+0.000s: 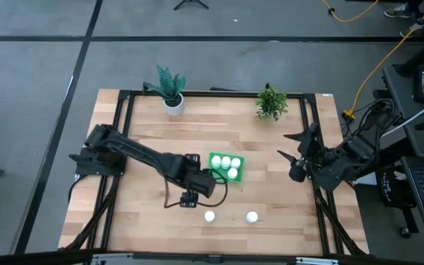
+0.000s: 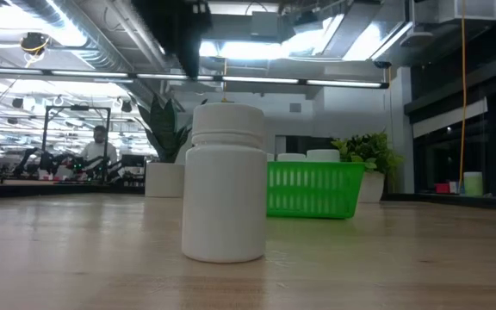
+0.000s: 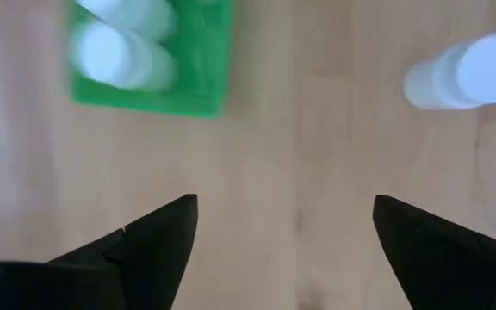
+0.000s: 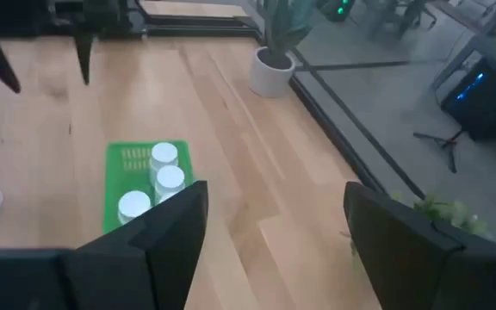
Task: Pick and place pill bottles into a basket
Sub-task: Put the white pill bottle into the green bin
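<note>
The left arm reaches across the table (image 1: 138,221) from its left edge, and the left gripper (image 1: 188,200) hangs above bare wood just beside the near left corner of the basket (image 1: 213,157). Its fingers (image 3: 158,237) are spread wide with nothing between them.

The basket sits near the middle of the table and holds four bottles (image 1: 230,165), standing close together with caps up. Two more bottles stand on the wood nearer the front edge: one (image 1: 210,216) just right of the left gripper, the other (image 1: 252,216) farther right, well apart from the first. In the low view the first one (image 2: 225,182) stands upright in front of the basket (image 2: 313,189).

Two potted plants stand along the far edge, one with a white pot (image 1: 173,104) and one bushier (image 1: 271,101).

The right gripper (image 1: 291,146) waits at the right edge, its fingers (image 4: 166,237) apart and empty.
</note>
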You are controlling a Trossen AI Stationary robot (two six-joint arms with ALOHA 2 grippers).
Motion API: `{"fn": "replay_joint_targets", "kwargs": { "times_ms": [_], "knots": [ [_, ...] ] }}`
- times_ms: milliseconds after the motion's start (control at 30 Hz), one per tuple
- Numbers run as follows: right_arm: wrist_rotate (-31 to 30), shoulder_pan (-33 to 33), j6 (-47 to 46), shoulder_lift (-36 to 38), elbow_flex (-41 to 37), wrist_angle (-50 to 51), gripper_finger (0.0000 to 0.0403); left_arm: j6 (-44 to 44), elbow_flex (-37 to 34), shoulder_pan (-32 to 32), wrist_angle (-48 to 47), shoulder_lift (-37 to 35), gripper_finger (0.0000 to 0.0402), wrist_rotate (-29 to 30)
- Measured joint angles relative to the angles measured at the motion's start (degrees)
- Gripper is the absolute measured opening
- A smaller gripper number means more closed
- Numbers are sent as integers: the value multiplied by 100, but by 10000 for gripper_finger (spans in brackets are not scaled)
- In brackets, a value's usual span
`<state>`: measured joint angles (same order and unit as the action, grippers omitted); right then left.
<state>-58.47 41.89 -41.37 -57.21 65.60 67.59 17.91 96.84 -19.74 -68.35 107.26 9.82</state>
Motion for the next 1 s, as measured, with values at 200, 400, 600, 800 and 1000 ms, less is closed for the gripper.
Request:
{"fn": "replay_joint_targets", "kwargs": {
  "times_ms": [200, 400, 600, 800, 1000],
  "knots": [
    [0, 0, 138, 0, 0, 22, 272, 232, -3, -330, 691, 551, 341, -887],
    [1, 0, 159, 0, 0, 31, 272, 236, -1, -690, 1701, 638, 341, -990],
    [1, 0, 264, 0, 0, 29, 272, 234, 8, -771, 2319, 798, 341, -980],
    [1, 0, 276, 0, 0, 0, 272, 80, 8, -674, 2318, 809, 341, -783],
    [18, 0, 255, 0, 0, -11, 272, -113, 6, -490, 2334, 920, 341, -902]
  ]
}}
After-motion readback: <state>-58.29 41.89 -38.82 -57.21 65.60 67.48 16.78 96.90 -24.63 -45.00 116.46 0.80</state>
